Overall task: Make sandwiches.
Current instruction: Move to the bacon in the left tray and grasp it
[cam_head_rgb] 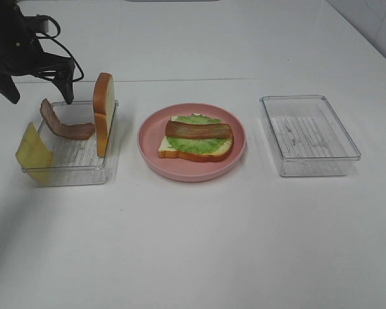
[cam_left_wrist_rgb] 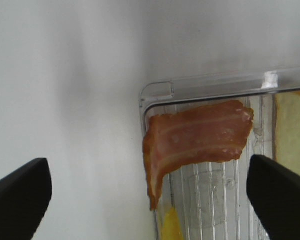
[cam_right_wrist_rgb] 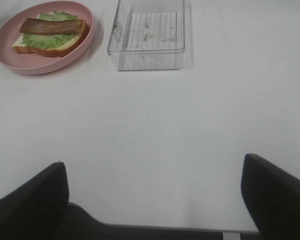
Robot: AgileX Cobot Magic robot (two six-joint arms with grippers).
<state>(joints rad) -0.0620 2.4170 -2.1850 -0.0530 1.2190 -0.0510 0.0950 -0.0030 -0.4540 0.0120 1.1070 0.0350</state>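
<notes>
On the pink plate [cam_head_rgb: 148, 151] lies a bread slice [cam_head_rgb: 193, 152] with green lettuce [cam_head_rgb: 194, 120] and one bacon strip [cam_head_rgb: 199, 131] on top; the stack also shows in the right wrist view [cam_right_wrist_rgb: 51, 26]. The left clear tray [cam_head_rgb: 109, 161] holds a second bacon strip [cam_head_rgb: 65, 125], a bread slice [cam_head_rgb: 103, 112] standing on edge and a yellow cheese square [cam_head_rgb: 33, 154] leaning on its near-left wall. My left gripper [cam_head_rgb: 40, 94] is open and empty, just above the tray's far-left corner; its wrist view shows the bacon [cam_left_wrist_rgb: 197, 140] between the fingertips [cam_left_wrist_rgb: 20, 192]. My right gripper [cam_right_wrist_rgb: 155, 200] is open and empty, out of the exterior high view.
An empty clear tray [cam_head_rgb: 309, 135] stands right of the plate, also seen in the right wrist view [cam_right_wrist_rgb: 147, 32]. The white table [cam_head_rgb: 199, 244] stretches bare in front. A table seam runs behind the trays.
</notes>
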